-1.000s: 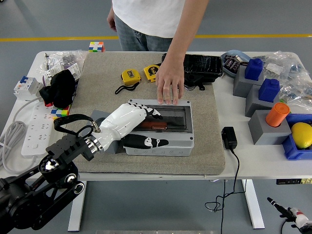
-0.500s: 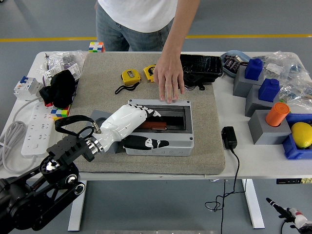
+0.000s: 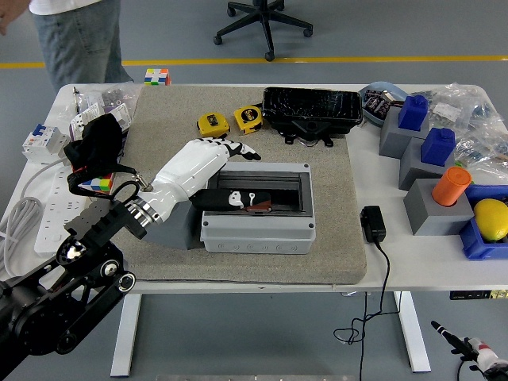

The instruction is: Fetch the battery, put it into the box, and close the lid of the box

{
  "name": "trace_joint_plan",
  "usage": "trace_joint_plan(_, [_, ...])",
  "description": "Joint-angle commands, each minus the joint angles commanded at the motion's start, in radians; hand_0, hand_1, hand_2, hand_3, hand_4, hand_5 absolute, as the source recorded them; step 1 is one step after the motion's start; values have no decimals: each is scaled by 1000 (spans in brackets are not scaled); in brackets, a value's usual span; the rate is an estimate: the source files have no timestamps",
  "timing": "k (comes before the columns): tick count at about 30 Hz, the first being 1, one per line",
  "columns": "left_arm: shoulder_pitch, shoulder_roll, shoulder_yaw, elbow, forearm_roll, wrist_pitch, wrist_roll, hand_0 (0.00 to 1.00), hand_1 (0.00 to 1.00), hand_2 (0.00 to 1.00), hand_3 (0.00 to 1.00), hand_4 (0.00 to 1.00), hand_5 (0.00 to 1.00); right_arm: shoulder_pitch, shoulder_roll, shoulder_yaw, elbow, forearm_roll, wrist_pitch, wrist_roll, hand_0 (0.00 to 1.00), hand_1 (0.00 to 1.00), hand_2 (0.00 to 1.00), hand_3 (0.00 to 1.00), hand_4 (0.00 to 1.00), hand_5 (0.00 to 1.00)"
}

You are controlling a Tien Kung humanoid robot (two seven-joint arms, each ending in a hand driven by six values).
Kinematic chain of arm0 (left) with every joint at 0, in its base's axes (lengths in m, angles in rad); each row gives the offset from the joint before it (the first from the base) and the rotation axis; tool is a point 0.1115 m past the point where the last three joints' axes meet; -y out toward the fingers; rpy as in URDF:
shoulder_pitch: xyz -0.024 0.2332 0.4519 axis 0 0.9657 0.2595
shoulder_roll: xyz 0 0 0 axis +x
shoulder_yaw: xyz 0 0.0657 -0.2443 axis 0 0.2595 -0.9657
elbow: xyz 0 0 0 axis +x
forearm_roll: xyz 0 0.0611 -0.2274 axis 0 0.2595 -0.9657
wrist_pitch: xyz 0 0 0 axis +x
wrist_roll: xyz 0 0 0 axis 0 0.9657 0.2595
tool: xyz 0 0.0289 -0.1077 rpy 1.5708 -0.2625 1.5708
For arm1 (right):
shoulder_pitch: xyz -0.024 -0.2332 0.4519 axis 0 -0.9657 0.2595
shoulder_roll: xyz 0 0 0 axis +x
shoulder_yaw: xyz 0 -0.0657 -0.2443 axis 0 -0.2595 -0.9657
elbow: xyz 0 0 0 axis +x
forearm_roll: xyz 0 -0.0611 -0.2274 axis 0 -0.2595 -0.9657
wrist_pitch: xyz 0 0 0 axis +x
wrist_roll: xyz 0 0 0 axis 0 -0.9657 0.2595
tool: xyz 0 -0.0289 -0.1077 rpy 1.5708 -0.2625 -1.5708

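left hand [image 3: 208,163] over grey box [image 3: 258,226], fingers [image 3: 240,151] spread — battery [image 3: 258,206] seemingly inside, partly hidden

Two yellow tape measures [image 3: 213,124] [image 3: 248,118] lying on the grey mat [image 3: 333,238] just beyond the robot hand, black tray [image 3: 312,111] sitting further right of them. Black adapter [image 3: 372,224] resting well right of the hand. Orange cylinder [image 3: 451,186] standing on a grey block far right. Rubik's cube [image 3: 157,76] sitting at far edge, person [image 3: 75,36] standing beyond far-left corner.

Left hand [image 3: 208,163] over grey box [image 3: 258,226], fingers [image 3: 238,148] spread.
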Motion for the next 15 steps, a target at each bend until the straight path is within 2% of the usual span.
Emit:
trace_joint_plan(2, [-5,-13,-35,11,-53,0,-30,742,753,714,734,998,998,-1,2,5,0,-3,0,0,902,883,818,855,998,998])
trace_joint_plan(3, [-6,-17,-50,15,-89,1,-44,782,798,752,749,998,998,-3,3,7,1,-5,0,0,902,883,818,855,998,998])
trace_joint_plan(8, [-4,-37,-113,40,-243,-7,-97,782,798,752,749,998,998,-9,4,26,0,-19,0,0,902,883,818,855,998,998])
trace_joint_plan(9, [-2,-40,-122,46,-282,-12,-110,806,825,777,772,998,998,-11,5,30,-1,-23,0,0,903,883,818,855,998,998])
trace_joint_plan(14, [9,-49,-163,66,-480,-43,-133,806,825,777,772,998,998,-17,7,45,0,-34,0,0,903,883,818,855,998,998])
trace_joint_plan(15, [11,-52,-171,70,-525,-55,-133,851,887,840,825,998,998,-17,8,48,0,-36,0,0,902,883,818,855,998,998])
